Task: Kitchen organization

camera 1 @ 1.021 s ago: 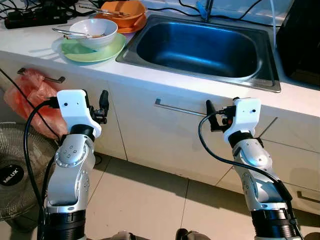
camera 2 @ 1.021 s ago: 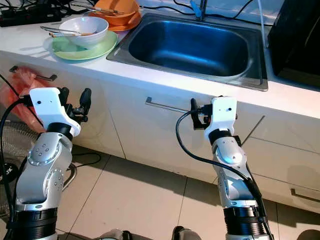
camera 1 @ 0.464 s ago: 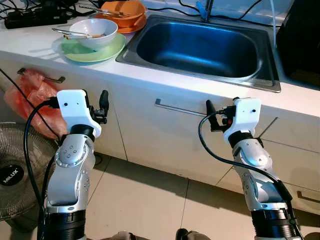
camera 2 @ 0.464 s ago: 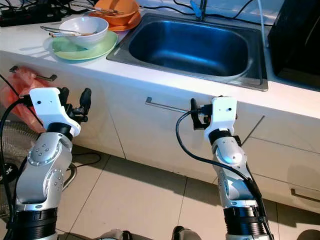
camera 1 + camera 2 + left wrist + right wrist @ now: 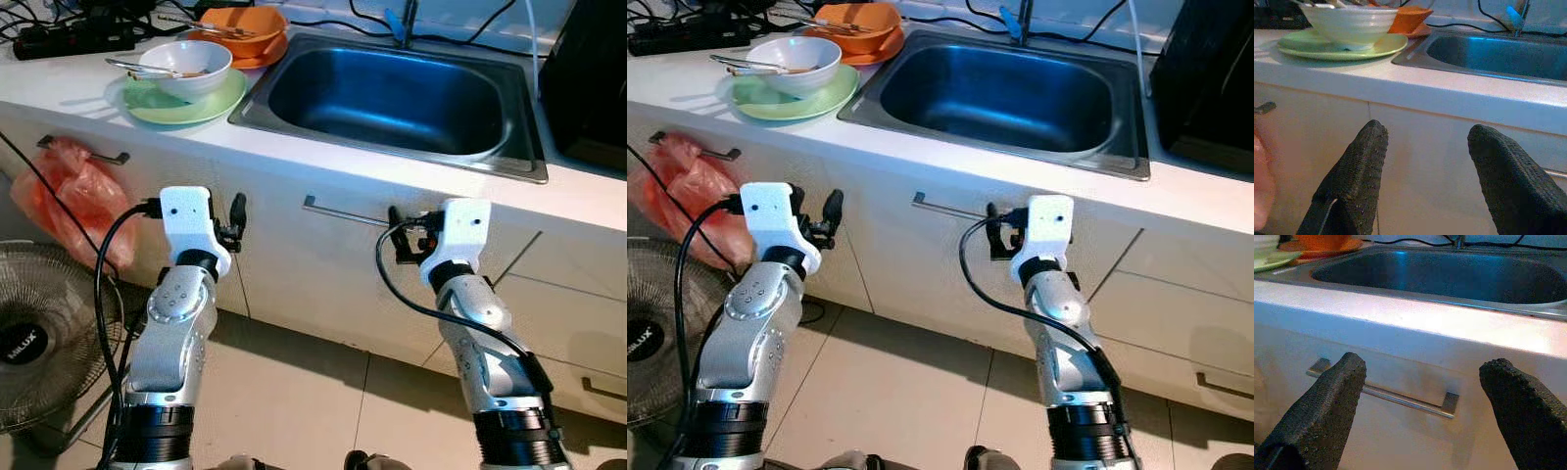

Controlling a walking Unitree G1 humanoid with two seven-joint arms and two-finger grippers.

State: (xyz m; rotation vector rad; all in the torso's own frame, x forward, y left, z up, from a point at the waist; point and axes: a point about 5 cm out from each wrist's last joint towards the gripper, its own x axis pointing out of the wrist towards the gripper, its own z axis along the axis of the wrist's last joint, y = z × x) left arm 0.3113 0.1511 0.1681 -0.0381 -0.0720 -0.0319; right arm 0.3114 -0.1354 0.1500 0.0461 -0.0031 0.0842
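A white bowl [image 5: 184, 67] with utensils in it sits on a green plate [image 5: 188, 104] on the white counter, left of the steel sink [image 5: 392, 98]. Behind them an orange bowl [image 5: 240, 23] rests on an orange plate. My left gripper [image 5: 229, 221] hangs open in front of the cabinet below the plate, its fingers [image 5: 1354, 171] apart with nothing between them. My right gripper [image 5: 402, 237] is open too, close before the cabinet under the sink and near the bar handle [image 5: 1386, 395].
A red plastic bag [image 5: 69, 191] hangs from a cabinet handle at the left, with a floor fan [image 5: 29, 333] below it. A black appliance [image 5: 588, 78] stands right of the sink. A power strip and cables [image 5: 69, 37] lie at the counter's back. Tiled floor lies below.
Both arms have drawn inward: the left gripper moved right and slightly down, the right gripper moved a little left. The dishes have not moved.
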